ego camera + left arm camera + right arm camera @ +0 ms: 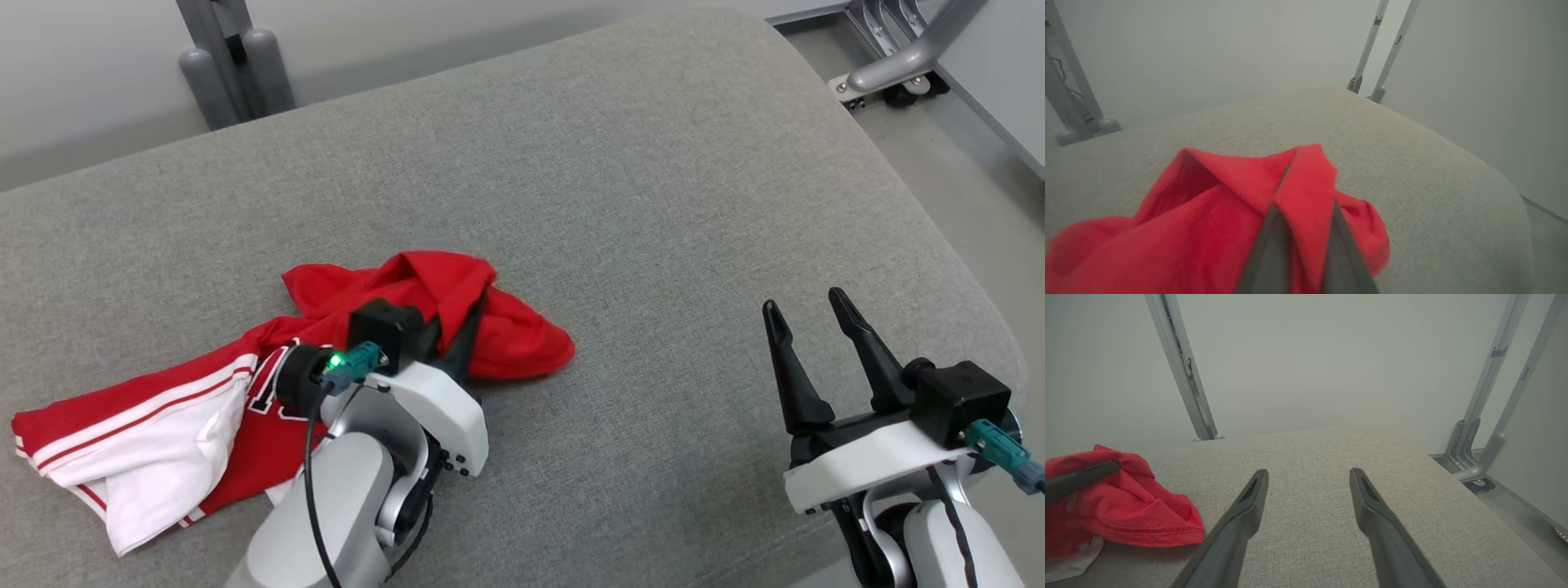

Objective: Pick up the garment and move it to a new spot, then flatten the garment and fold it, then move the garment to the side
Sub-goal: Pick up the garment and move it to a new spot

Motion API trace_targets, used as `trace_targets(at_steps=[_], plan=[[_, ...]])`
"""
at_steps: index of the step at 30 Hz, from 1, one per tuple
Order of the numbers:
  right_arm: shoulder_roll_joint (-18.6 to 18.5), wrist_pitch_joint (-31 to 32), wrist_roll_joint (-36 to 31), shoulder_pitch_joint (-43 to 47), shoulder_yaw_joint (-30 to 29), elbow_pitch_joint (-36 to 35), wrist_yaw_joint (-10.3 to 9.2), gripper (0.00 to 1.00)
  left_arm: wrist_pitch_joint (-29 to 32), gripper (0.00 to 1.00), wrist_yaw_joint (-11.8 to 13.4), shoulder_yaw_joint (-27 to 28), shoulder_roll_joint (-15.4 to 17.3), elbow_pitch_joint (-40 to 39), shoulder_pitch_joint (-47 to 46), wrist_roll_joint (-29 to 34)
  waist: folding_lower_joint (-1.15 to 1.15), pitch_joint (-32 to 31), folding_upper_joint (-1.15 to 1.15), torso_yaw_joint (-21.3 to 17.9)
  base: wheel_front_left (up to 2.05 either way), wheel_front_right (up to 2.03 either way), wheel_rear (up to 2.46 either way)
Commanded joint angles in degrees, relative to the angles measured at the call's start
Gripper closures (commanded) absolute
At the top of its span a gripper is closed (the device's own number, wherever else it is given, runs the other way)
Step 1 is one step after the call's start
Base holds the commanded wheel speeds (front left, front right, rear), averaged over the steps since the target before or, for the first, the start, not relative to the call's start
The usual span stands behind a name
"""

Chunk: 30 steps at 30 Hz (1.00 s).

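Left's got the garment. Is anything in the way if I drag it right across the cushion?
Nothing visible lies on the cushion right of the garment; only the right gripper, jaws open, hovers near the right edge.

Left gripper [478, 309] has its fingers pinched together on a fold of the garment [514, 339]. Right gripper [804, 302] points forward, fingers spread wide.

Beyond and right of the garment [522, 335] the grey cushion [653, 163] lies open for passage; obstacles: right gripper [804, 302] well to the garment's right, frame posts [237, 73] past its far side.
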Motion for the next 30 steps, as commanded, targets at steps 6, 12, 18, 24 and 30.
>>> trace_targets(at_steps=[6,12,18,24,30], plan=[[-0.31,-0.84,0.31,-0.04,-0.94,1.07,0.01,0.0,-4.35,0.0,-1.88,-2.8,-0.88,4.58,-1.95,-0.63,0.0,-0.63,0.0,1.5,0.0,0.0,0.0],[-0.35,-0.38,-0.63,0.65,-2.41,0.77,0.01,0.0,-7.54,0.0,-1.28,-3.58,-0.54,0.9,-0.18,-0.84,0.0,-2.46,0.0,5.89,0.0,0.0,0.0],[-0.35,0.19,-1.26,1.13,-2.95,0.01,0.01,0.0,-8.44,0.0,3.67,0.65,3.6,-5.05,3.31,-1.09,0.0,-3.81,0.0,10.84,0.0,0.0,0.0],[-0.33,1.22,-2.24,1.78,-3.91,-1.17,0.01,0.0,-8.83,0.0,8.82,8.19,9.59,-11.07,8.34,-3.14,0.0,-5.47,0.0,15.73,0.0,0.0,0.0],[-0.33,2.04,-2.68,2.75,-4.13,-1.56,0.01,0.0,-9.2,0.0,12.15,13.46,13.59,-15.91,13.33,-4.67,0.0,-7.27,0.0,18.27,0.0,0.0,0.0]])
